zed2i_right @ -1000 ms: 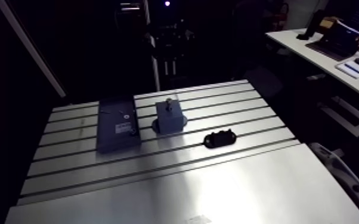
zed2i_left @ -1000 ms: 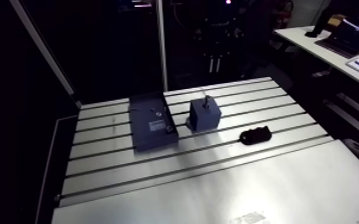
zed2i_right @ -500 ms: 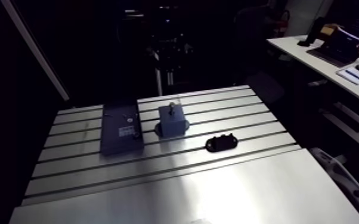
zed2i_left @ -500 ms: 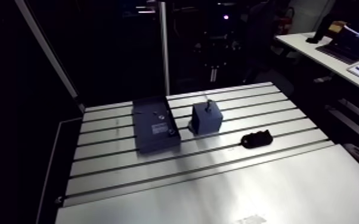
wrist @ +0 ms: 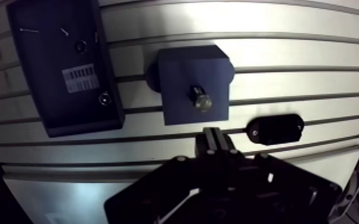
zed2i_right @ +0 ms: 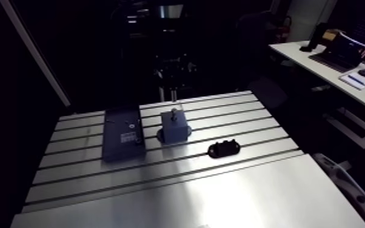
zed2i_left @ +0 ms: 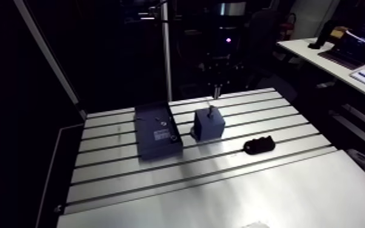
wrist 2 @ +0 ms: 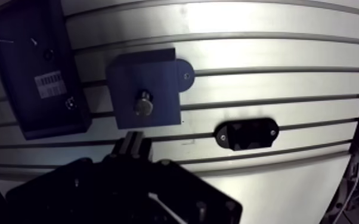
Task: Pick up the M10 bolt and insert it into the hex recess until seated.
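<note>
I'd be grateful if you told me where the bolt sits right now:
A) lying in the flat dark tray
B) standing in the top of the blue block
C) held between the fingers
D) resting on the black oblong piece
B: the wrist view shows the bolt standing upright out of the top of the blue block.

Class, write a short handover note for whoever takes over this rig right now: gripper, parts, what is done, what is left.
Gripper: shut, empty, hovering just short of the block.
Bolt: upright in the block's top, not held.
Tray lies on one side of the block, black part on the other.
Done: nothing yet.
Left: pick up the bolt and insert it into the hex recess until seated.
</note>
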You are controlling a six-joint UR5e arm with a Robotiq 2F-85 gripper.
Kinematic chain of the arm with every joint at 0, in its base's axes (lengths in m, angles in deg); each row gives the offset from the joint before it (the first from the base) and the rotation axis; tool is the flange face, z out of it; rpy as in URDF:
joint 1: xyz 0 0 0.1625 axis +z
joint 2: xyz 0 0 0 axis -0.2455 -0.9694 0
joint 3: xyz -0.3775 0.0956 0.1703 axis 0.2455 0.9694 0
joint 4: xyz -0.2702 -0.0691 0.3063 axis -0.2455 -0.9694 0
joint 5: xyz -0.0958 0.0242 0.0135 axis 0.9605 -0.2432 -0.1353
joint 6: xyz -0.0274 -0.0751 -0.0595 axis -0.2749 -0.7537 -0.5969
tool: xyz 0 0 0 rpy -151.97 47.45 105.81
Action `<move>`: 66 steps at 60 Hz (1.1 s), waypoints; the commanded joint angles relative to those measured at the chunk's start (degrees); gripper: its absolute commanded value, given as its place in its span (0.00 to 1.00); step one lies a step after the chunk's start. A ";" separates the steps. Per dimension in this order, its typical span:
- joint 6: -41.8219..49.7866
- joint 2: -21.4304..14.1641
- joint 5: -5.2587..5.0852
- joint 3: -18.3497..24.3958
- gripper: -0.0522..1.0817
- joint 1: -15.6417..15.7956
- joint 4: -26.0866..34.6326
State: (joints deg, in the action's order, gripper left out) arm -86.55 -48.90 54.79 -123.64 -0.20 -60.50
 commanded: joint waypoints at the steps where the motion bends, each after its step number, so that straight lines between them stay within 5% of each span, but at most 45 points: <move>1: -0.24 -0.11 0.06 -1.75 1.00 -0.09 -2.17; 66: -0.58 0.67 -0.37 -3.97 1.00 0.17 -6.48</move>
State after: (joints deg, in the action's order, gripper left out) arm -87.09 -48.51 54.45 -127.58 -0.13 -66.81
